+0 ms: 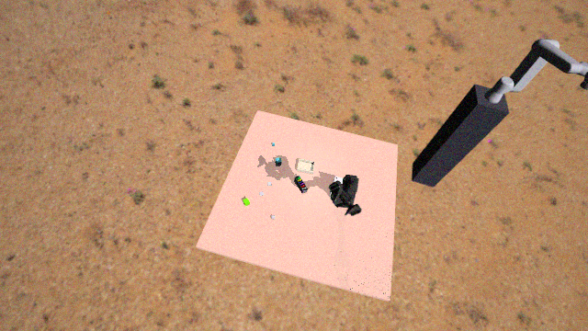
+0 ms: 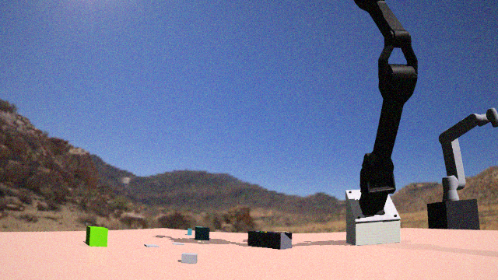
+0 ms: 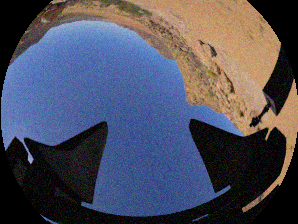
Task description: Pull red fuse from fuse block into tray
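The dark fuse block (image 1: pixel 304 190) (image 2: pixel 268 239) stands on the pink table top. In the top view its top shows a row of small coloured fuses; the red fuse (image 1: pixel 302 186) is a tiny spot near the middle, too small to tell how deep it sits. The cream tray (image 1: pixel 304 166) lies just behind the block in that view, and no red thing shows in it. My gripper (image 3: pixel 149 125) is open, with only sky between its fingers in the wrist view. The arm reaches high up, out of the top of the exterior view, well away from block and tray.
A lime green block (image 1: pixel 246 201) (image 2: pixel 96 236), a dark teal block (image 1: pixel 277 161) (image 2: pixel 201 233), a small cyan piece (image 1: pixel 273 144) (image 2: pixel 189 232) and several small grey pieces lie around. My arm's pale base (image 2: pixel 377 233) is right of the fuse block. A grey arm stands on a dark pedestal (image 1: pixel 459 138) (image 2: pixel 452 215).
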`<control>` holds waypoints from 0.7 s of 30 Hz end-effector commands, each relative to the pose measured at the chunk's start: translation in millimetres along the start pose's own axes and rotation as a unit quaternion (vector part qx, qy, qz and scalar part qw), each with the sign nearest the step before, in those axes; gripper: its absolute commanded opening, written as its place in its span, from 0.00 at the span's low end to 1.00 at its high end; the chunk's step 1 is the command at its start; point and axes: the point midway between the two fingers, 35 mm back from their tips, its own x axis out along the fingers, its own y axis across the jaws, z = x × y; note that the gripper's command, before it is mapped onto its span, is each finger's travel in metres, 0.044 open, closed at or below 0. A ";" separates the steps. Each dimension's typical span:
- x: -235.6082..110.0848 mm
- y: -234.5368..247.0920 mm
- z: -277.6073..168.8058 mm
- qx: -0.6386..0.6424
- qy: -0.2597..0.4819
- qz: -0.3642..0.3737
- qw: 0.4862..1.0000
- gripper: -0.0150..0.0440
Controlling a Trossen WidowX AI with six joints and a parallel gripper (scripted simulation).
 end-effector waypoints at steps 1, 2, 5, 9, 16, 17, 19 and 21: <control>-0.1 0.8 -0.1 0.002 0.001 0.000 1.000 0.89; -0.4 3.0 -0.4 0.007 0.004 0.002 1.000 0.84; -2.0 16.2 -1.3 0.039 0.018 0.010 0.999 0.71; -9.7 42.4 -10.2 0.071 0.048 0.039 0.996 0.53; -37.8 113.1 -24.0 0.129 0.116 0.136 0.975 0.38; -42.3 122.5 -24.3 0.137 0.124 0.149 0.971 0.38; -48.6 135.2 -24.2 0.148 0.133 0.167 0.966 0.38; -57.7 152.3 -24.0 0.165 0.146 0.188 0.957 0.38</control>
